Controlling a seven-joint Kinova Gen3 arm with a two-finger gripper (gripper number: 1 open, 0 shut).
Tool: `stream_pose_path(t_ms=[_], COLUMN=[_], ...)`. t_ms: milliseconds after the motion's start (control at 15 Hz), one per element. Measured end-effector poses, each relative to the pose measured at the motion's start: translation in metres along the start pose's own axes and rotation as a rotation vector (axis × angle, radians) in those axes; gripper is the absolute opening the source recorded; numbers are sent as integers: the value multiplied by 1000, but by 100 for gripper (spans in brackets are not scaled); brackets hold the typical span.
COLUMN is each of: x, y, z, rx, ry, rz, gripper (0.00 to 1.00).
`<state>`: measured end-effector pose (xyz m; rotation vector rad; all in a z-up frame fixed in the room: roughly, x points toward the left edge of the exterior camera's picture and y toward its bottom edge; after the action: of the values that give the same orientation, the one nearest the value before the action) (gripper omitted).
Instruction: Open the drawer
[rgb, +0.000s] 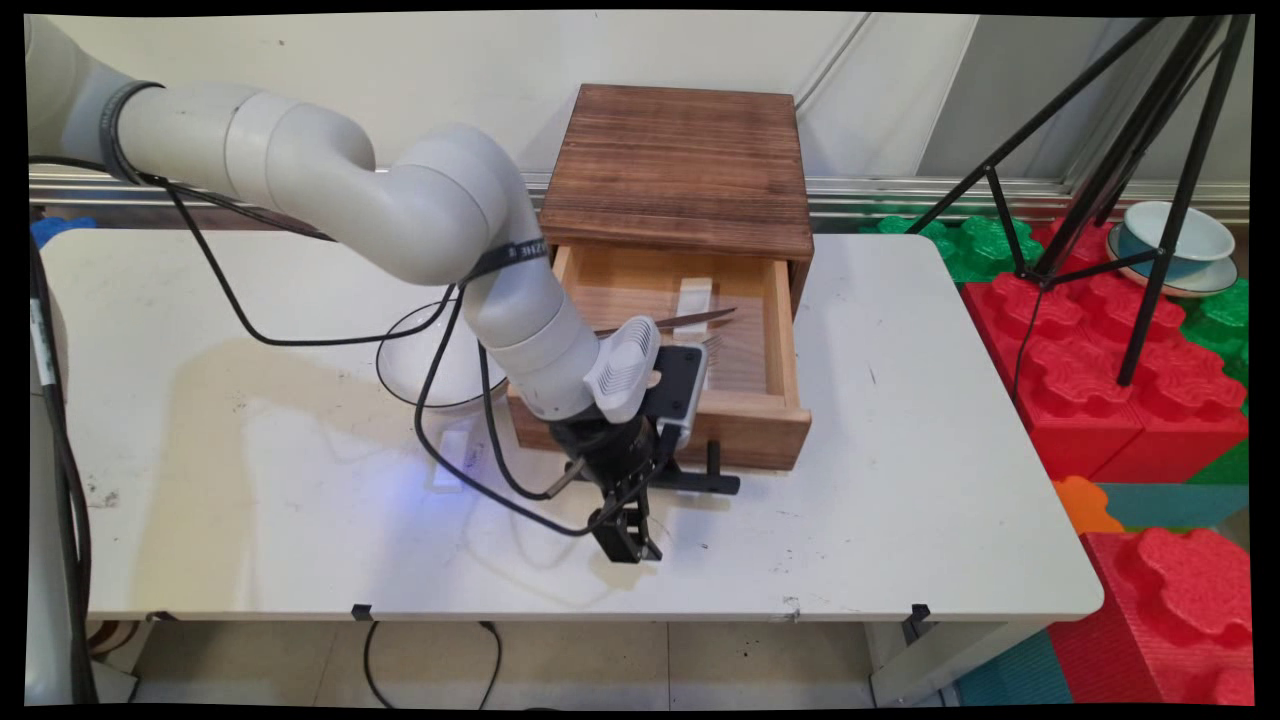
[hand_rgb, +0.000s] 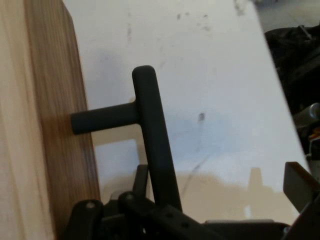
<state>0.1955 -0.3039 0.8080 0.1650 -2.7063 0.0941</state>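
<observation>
A brown wooden box stands at the table's back with its drawer pulled out toward the near side. A black T-shaped handle sticks out of the drawer front. My gripper points down at the table just in front of the drawer, at the handle. In the hand view the handle's bar runs down beside one side of my gripper, and the other finger stands far off at the right. The gripper is open and holds nothing.
In the drawer lie a dark knife-like utensil, a fork and a pale strip. A white bowl sits behind the arm. A black tripod, red and green foam blocks and a bowl on a saucer are off the right edge.
</observation>
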Motion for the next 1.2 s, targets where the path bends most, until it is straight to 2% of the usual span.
stream_pose_path(t_ms=[733, 1200], x=[6, 5], y=[40, 53], z=[-1, -5], rx=[-38, -27], ry=[21, 21], rz=[41, 57], gripper=[100, 100])
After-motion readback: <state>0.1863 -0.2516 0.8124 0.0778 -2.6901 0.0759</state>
